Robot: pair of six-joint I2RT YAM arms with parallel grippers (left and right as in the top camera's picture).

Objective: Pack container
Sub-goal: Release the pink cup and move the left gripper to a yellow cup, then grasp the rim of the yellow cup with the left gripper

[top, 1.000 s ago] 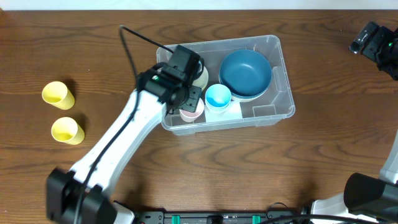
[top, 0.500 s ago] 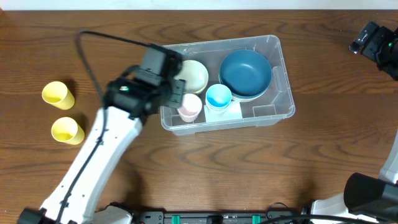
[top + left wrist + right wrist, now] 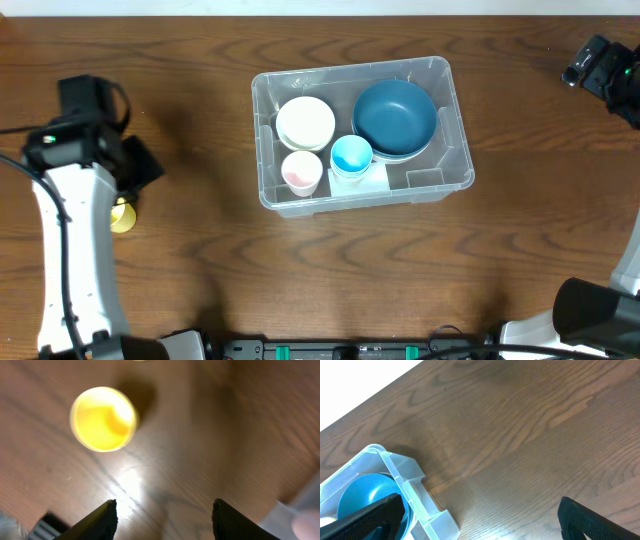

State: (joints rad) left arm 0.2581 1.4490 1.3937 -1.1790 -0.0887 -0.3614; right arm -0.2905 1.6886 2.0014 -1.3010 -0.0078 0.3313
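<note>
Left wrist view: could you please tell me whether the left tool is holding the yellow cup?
No, the yellow cup stands on the table, apart from the left tool, whose jaws are empty.

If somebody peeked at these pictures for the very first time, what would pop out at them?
The see-through container in the middle of the table stands out, holding a big blue bowl, a cream bowl, a pink cup and a light blue cup. Then comes the bright yellow cup on the wood, just ahead of the left arm's fingers, which are open.
</note>
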